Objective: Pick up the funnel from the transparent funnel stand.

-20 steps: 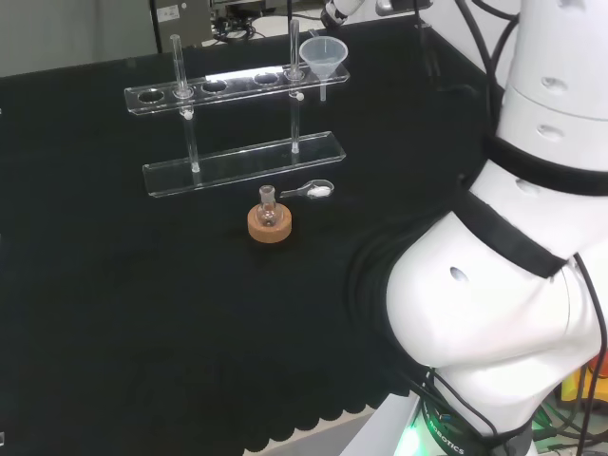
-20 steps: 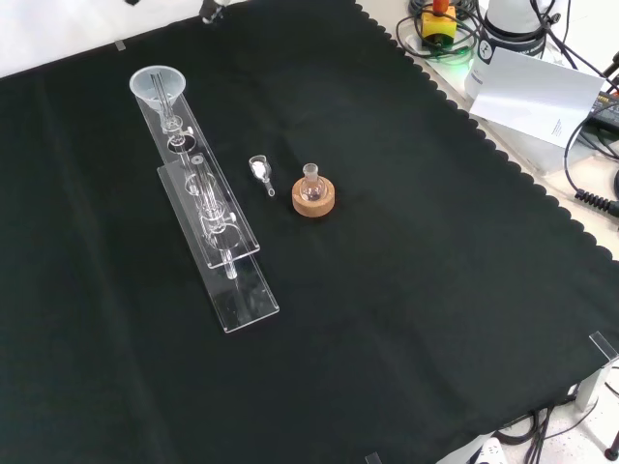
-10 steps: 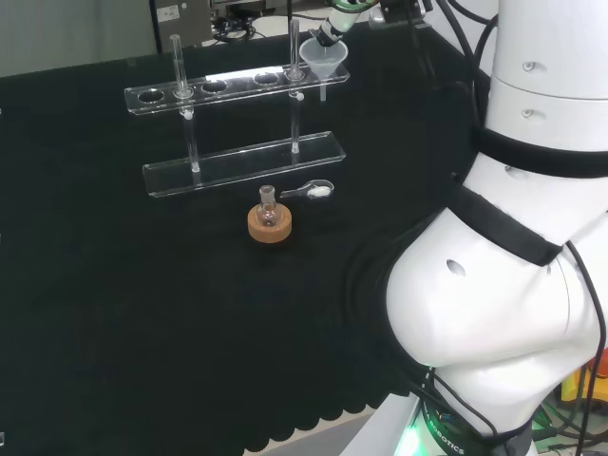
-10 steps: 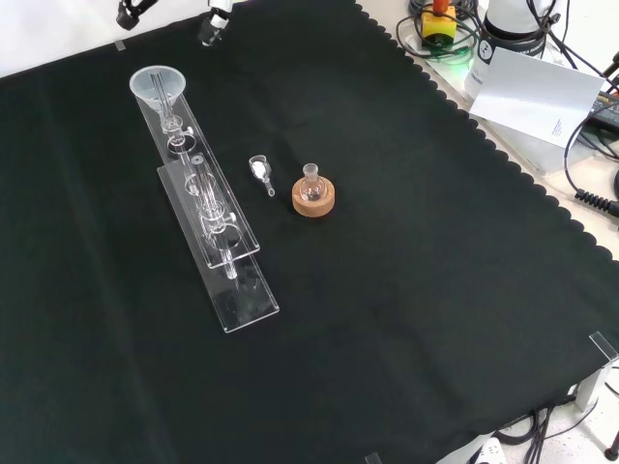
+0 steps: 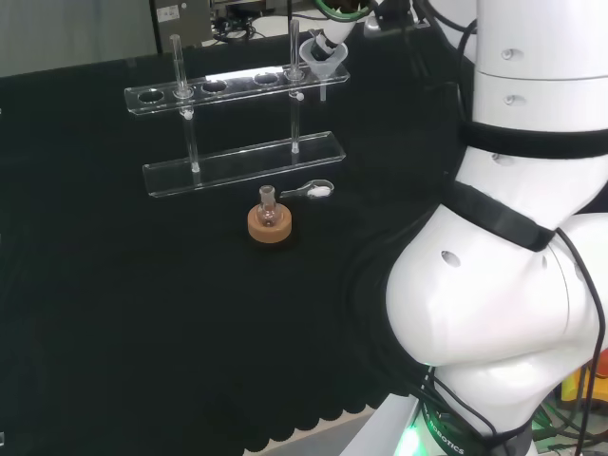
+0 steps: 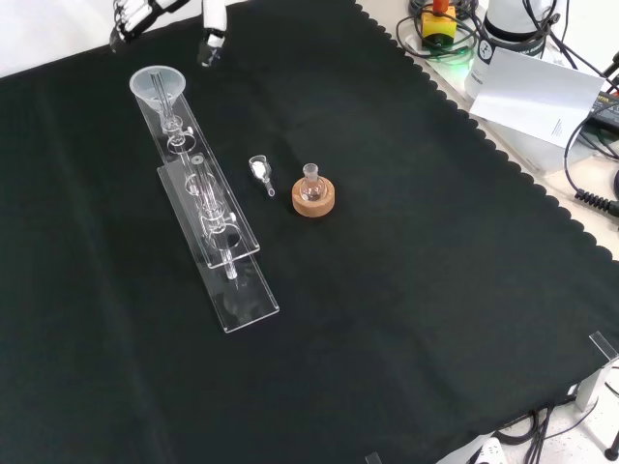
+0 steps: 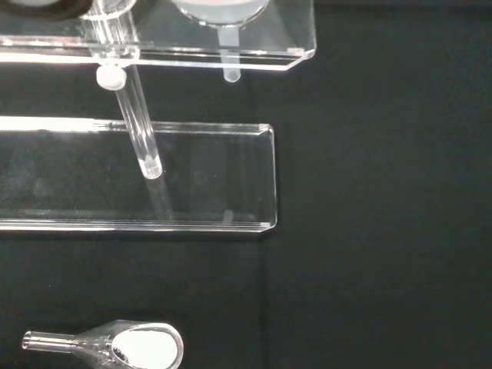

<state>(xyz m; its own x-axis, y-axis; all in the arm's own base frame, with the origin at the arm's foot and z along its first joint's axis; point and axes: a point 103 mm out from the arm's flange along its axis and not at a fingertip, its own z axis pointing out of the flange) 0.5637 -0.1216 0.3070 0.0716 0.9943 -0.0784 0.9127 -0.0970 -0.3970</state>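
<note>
A clear funnel (image 5: pixel 324 57) sits in the end hole of the transparent stand (image 5: pixel 237 163), at the stand's right end in the head view. In the front view the funnel (image 6: pixel 160 85) is at the far end of the stand (image 6: pixel 238 282). The hand (image 6: pixel 212 24) comes in from the top edge, open, with its fingers (image 6: pixel 129 21) spread to either side beyond the funnel and apart from it. In the head view the hand (image 5: pixel 325 42) hangs just above the funnel's rim. The wrist view has the funnel's stem (image 7: pixel 230 55) poking through the stand's upper shelf, over the base plate (image 7: pixel 207 177).
A small flask on a cork ring (image 5: pixel 269 221) (image 6: pixel 313 199) stands in front of the stand. A glass scoop with white powder (image 5: pixel 314 192) (image 6: pixel 259 169) (image 7: pixel 143 347) lies beside it. The arm's white links (image 5: pixel 513 285) take up the right of the head view.
The hand has come down and in toward the funnel: in the front view more of its fingers now show past the top edge. The funnel and stand have not moved.
</note>
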